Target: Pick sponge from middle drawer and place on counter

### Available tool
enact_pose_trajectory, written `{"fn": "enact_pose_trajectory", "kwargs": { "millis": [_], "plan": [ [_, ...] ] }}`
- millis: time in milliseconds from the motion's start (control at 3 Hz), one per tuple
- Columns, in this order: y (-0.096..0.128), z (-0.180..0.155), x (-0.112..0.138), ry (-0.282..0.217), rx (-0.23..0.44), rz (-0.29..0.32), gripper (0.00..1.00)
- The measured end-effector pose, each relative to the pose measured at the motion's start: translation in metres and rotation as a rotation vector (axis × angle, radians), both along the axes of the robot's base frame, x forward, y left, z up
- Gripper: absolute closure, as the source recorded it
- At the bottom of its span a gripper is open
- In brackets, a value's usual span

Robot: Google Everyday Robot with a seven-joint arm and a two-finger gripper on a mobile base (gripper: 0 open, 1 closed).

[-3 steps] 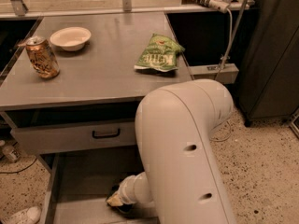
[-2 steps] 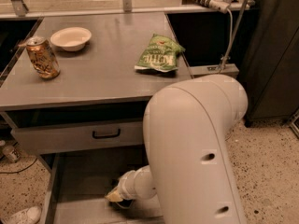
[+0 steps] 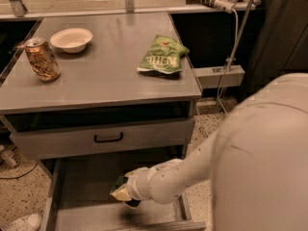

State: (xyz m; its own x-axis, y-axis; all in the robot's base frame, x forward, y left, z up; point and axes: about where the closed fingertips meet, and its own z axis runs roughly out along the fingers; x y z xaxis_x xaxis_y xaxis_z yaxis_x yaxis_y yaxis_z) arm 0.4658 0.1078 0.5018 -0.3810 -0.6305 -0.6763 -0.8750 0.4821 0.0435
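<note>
From where I stand, the robot's white arm reaches in from the right, down into the open middle drawer. The gripper hangs over the drawer's flat grey floor, about midway across its width. Its fingers are clamped on the sponge, which pokes out to the left of the tip (yellow body low, dark green face above). The sponge looks lifted clear of the floor, with a dark shadow lying beneath it toward the drawer's near edge.

Above the open drawer sits a closed drawer front with a black handle, and over that the counter. On the counter a copper-coloured can stands at the left. A pale bowl sits just behind it, and a crinkled green chip bag lies near the right edge, well apart from both.
</note>
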Motion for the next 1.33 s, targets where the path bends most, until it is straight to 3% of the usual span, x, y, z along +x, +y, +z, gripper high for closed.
{"fn": "enact_pose_trajectory", "kwargs": {
  "millis": [333, 667, 1333],
  "plan": [
    [-0.029, 0.058, -0.003, -0.075, 0.058, -0.068, 1.00],
    [-0.029, 0.058, -0.003, -0.075, 0.058, -0.068, 1.00],
    [-0.008, 0.111, -0.014, -0.112, 0.049, -0.024, 1.00]
  ]
}}
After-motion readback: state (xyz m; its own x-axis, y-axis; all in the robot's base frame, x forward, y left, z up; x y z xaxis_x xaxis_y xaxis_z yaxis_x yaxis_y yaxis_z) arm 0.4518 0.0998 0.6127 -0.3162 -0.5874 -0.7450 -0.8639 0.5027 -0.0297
